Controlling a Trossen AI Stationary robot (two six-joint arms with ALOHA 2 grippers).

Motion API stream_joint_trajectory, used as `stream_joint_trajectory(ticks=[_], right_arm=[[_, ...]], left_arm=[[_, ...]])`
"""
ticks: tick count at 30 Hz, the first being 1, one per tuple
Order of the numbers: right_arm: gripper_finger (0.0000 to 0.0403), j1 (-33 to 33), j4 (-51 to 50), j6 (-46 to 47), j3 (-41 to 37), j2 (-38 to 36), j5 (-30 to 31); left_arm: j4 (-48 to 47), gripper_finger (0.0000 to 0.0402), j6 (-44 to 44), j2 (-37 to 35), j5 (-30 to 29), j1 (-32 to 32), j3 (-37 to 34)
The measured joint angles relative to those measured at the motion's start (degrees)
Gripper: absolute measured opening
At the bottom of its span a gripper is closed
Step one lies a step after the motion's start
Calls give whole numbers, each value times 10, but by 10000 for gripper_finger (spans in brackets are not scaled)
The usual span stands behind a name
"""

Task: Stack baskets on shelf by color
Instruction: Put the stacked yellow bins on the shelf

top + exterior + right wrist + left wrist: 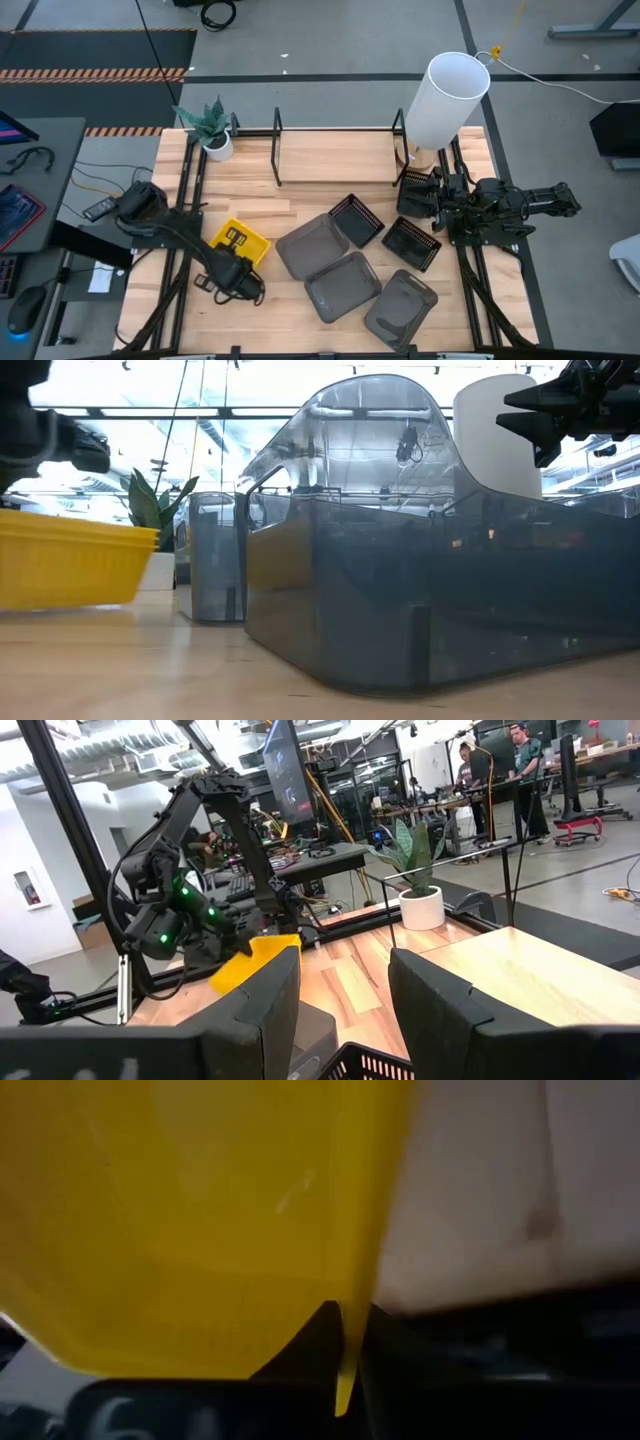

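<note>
White cylinder (446,100), potted plant (212,130)

Shelf (335,150) bays open at table's far edge, bare wood in front. Approach crowded mid-table: three grey baskets (342,285), three black mesh baskets (356,220) clustered between arms. White cylinder (445,100) and potted plant (210,128) flank shelf ends.

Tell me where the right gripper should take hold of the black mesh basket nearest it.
Probably pinch the rim of the black mesh basket on the edge facing the right gripper, coming down from above: it lies flat, open side up, apart from the grey baskets, so one finger could slip inside its thin wall.
</note>
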Motion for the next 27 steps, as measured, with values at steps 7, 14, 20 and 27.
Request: stream_joint_trajectory(ticks=[7, 14, 20, 27], right_arm=[[160, 0, 0, 0, 0, 0, 0], [160, 0, 0, 0, 0, 0, 0], [160, 0, 0, 0, 0, 0, 0], [160, 0, 0, 0, 0, 0, 0]], left_arm=[[-28, 70, -121, -5, -2, -10, 0], [-26, 181, -221, -38, 5, -10, 18], [-13, 199, -392, -73, -59, 2, 86], [51, 172, -705, -86, -129, 37, 91]])
